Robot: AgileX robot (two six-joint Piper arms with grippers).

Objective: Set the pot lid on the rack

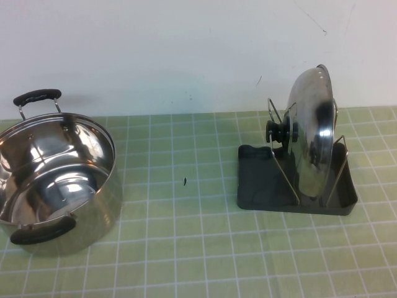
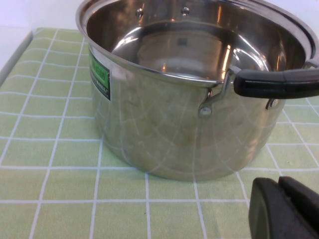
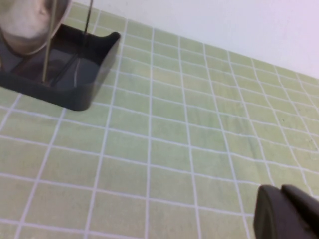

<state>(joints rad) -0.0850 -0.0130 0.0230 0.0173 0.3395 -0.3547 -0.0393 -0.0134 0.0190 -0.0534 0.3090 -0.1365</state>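
The shiny steel pot lid (image 1: 310,133) stands on edge in the rack (image 1: 260,186), leaning between its two wire loops, with its black knob (image 1: 277,131) facing left. Part of the lid (image 3: 30,20) and the dark grey rack tray (image 3: 75,74) show in the right wrist view. Neither arm shows in the high view. My left gripper (image 2: 280,185) is shut and empty, low over the mat in front of the pot. My right gripper (image 3: 280,191) is shut and empty, over the mat some way from the rack.
A deep steel pot (image 1: 53,177) with two black handles stands open at the left on the green grid mat; it fills the left wrist view (image 2: 189,89). A small dark speck (image 1: 185,181) lies mid-mat. A white wall runs behind.
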